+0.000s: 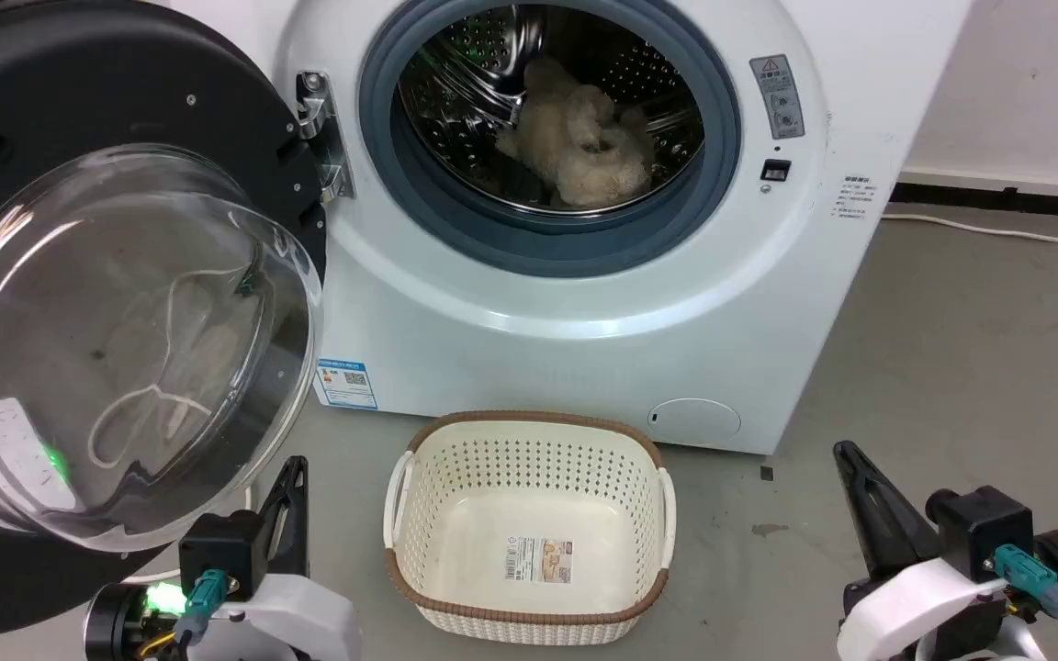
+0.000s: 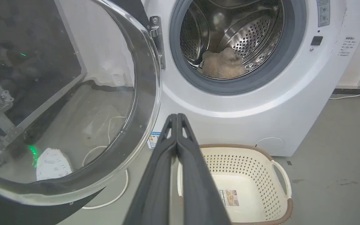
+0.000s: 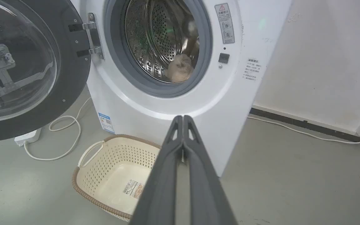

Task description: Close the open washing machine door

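A: Door (image 1: 125,321), where is it?
B: You've got it swung wide open. It hangs off the hinge (image 1: 322,138) at the left edge of the washer (image 1: 584,340) front, with the glass bowl bulging toward you. Its free side is well apart from the opening.

A: Inside the washer?
B: The steel drum (image 1: 483,83) is in plain sight with the grey gasket (image 1: 547,248) round it. A cream fluffy item (image 1: 584,151) lies low in the drum.

A: Left gripper (image 2: 177,117)?
B: Your fingers are pressed together, tip to tip. In the head view the gripper sits low, just under the door's bottom rim. In its wrist view the tips are just right of the glass bowl and apart from it, pointing at the washer front.

A: Right gripper (image 3: 183,118)?
B: Same, fingers together along their length. You have it over the floor (image 1: 951,367) near the washer's right front corner, well apart from the door.

A: What's on the floor?
B: A cream basket (image 1: 529,420) stands upright just before the washer front, below the opening. In the head view it is between your two grippers. There's a label (image 1: 538,560) on its bottom. A white cable (image 3: 52,159) loops on the floor under the door, beside a power strip (image 3: 27,137).
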You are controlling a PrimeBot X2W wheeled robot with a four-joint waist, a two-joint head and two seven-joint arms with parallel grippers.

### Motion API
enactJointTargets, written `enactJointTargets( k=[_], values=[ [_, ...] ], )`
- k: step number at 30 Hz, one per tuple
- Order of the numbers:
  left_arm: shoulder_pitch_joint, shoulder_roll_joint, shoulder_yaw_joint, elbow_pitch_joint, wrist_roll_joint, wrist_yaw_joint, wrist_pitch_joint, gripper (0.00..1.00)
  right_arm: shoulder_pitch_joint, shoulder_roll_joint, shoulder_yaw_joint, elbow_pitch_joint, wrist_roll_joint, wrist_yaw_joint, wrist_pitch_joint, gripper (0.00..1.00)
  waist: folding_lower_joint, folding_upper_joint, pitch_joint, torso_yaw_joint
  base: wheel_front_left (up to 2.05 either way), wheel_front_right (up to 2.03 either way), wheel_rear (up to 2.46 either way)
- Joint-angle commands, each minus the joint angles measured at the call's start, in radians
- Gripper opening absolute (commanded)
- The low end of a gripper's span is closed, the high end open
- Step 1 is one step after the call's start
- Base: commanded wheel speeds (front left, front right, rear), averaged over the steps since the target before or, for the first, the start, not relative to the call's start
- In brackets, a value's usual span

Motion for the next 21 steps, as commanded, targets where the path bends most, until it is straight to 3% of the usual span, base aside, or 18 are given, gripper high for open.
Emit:
enactJointTargets(
  k=[1, 21],
  values=[
    [-0.002, 0.0, 0.001, -0.004, 0.003, 0.003, 0.0, 0.0, 0.018, 0.005, -0.001, -0.005, -0.007, 0.001, 0.001, 0.0, 0.0, 0.0, 0.0, 0.0, 0.0, 0.0, 0.0],
    [-0.002, 0.0, 0.001, -0.004, 0.003, 0.003, 0.0, 0.0, 0.018, 0.005, -0.001, -0.005, -0.007, 0.001, 0.001, 0.0, 0.0, 0.0, 0.0, 0.0, 0.0, 0.0, 0.0]
  ],
)
